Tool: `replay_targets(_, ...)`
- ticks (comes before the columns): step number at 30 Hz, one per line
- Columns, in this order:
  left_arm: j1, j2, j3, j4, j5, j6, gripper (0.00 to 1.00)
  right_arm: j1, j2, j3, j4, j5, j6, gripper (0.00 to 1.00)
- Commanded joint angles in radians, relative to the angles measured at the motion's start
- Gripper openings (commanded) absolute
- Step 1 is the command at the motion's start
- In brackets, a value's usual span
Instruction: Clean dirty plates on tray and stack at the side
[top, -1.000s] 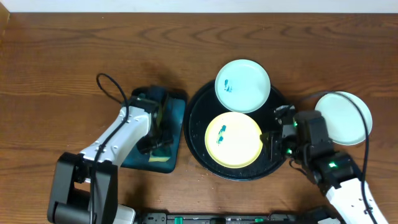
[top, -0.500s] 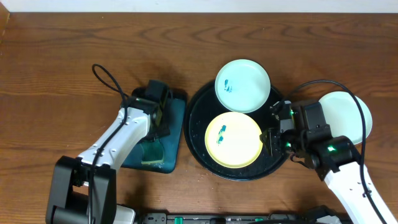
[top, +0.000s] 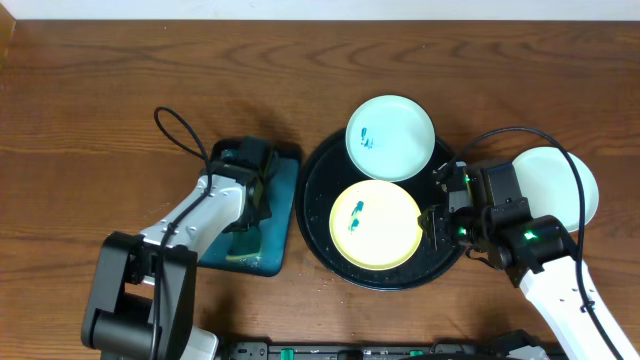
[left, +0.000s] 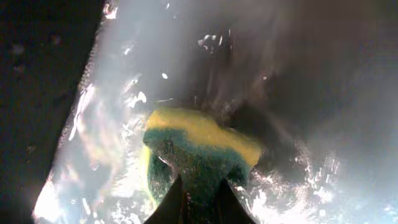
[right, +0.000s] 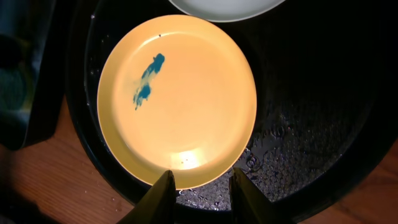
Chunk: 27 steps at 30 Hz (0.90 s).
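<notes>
The glossy black tray (top: 322, 180) holds a pale yellow plate (top: 375, 224) with a teal smear. A mint-white plate (top: 390, 137), also smeared, rests at the tray's far rim. Another mint-white plate (top: 560, 190) lies on the table to the right, partly behind my right arm. My right gripper (top: 438, 222) is open, hovering at the yellow plate's (right: 177, 99) near rim; in the wrist view the right gripper (right: 202, 183) has nothing between its fingers. My left gripper (left: 198, 190) is shut on a yellow-and-green sponge (left: 199, 152) above the wet teal tray (left: 311, 93).
The rectangular dark teal tray (top: 287, 172) stands left of the black tray, under my left gripper (top: 250, 222). Water beads cover the black tray's floor (right: 298, 155). Bare wooden table (top: 100, 100) lies to the far left and back.
My left gripper has shut on the sponge in the teal tray. The right gripper held still at the yellow plate's rim.
</notes>
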<state>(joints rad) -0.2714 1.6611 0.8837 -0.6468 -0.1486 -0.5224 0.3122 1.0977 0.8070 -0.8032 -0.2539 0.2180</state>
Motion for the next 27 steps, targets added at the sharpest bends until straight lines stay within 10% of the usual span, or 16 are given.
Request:
replay_targets(1, 0.002, -0.019, 0.071, -0.045, 0.040, 0.018, 0.21, -0.003, 0.000, 0.010, 0.001, 0.002, -0.013, 0.27)
replay_targets(8, 0.002, -0.072, 0.119, -0.184, 0.091, 0.018, 0.48, -0.003, 0.000, 0.010, 0.002, 0.002, -0.013, 0.27)
replay_targets(21, 0.002, -0.073, -0.070, -0.155, 0.175, -0.112, 0.48, -0.003, 0.000, 0.010, 0.002, 0.002, -0.013, 0.28)
replay_targets(24, 0.002, -0.073, -0.148, -0.050, 0.176, -0.116, 0.39, -0.003, 0.000, 0.010, 0.002, 0.003, -0.013, 0.29)
replay_targets(27, 0.002, -0.073, -0.161, -0.022, 0.175, -0.114, 0.09, -0.003, 0.001, 0.010, 0.002, 0.015, 0.008, 0.29)
